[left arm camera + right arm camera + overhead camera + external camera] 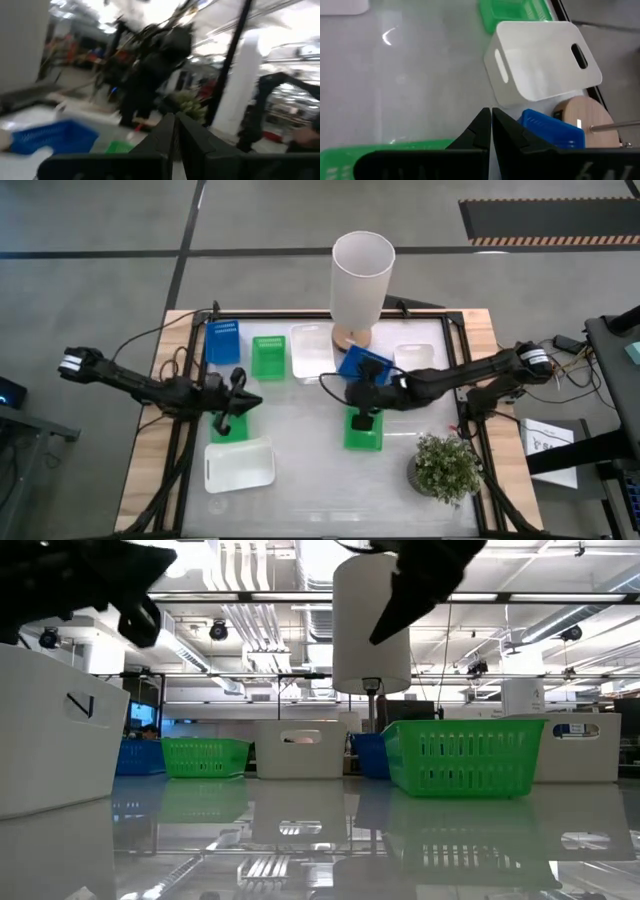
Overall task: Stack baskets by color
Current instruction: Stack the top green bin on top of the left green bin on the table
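Observation:
Several baskets stand on the table. Along the far side are a blue basket (222,342), a green one (267,357), a white one (311,350), a second blue one (362,363) and a second white one (413,357). Nearer stand a green basket (364,432), another green basket (228,428) and a white basket (239,465). My left gripper (250,400) hangs shut over the left green basket, holding nothing. My right gripper (352,392) is shut and empty above the far edge of the right green basket (385,150), pointing down toward the white basket (540,60).
A tall white cylinder (360,275) on a wooden base (582,112) stands at the far middle, beside the second blue basket (552,127). A potted plant (445,465) sits at the near right. Bare table top (300,420) lies between the two green baskets.

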`<state>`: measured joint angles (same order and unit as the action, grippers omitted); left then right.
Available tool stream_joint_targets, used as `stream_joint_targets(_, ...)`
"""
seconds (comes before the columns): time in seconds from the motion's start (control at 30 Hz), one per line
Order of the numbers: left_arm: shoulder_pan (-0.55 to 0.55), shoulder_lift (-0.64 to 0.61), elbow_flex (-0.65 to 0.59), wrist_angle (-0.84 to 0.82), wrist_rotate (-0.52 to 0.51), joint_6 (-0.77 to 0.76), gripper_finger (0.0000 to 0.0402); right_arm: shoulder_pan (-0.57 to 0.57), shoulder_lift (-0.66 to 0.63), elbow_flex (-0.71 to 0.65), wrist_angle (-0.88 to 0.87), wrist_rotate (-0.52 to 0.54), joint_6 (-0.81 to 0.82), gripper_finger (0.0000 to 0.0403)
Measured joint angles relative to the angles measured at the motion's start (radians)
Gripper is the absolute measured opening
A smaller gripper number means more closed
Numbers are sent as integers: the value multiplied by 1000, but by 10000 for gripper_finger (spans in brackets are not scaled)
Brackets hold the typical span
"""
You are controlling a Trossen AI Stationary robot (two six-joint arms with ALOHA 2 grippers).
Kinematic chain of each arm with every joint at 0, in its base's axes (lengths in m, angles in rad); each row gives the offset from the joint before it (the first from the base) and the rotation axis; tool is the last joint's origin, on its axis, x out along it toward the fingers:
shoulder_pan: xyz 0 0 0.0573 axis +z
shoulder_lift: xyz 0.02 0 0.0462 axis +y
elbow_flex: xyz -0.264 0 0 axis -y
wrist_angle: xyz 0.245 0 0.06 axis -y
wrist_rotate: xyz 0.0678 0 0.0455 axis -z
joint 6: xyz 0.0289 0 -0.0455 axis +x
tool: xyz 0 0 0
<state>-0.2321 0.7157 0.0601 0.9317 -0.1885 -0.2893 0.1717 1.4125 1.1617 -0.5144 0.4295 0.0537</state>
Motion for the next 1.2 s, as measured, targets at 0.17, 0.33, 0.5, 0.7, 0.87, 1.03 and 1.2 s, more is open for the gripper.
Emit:
stream_joint_targets(0.17,0,86,27,2,-42,-95,6,12,-111,-137,151,1,-55,9)
stream_joint_targets(0.33,0,172,70,1,-59,-177,6,12,-224,-274,377,0,-160,9)
stream_joint_targets(0.5,0,260,139,-1,-58,-179,6,12,-311,-340,485,-11,-235,9)
stream_joint_targets(0.7,0,334,241,-151,-59,-228,6,11,-375,-368,498,-11,-284,9)
stream_joint_targets(0.87,0,384,341,-377,-59,-310,6,11,-397,-374,505,-13,-331,9)
stream_joint_targets(1.03,0,437,423,-543,-59,-359,6,11,-415,-390,544,-30,-381,9)
stream_joint_targets(1.2,0,483,488,-645,-55,-387,6,11,-433,-413,588,-92,-421,9)
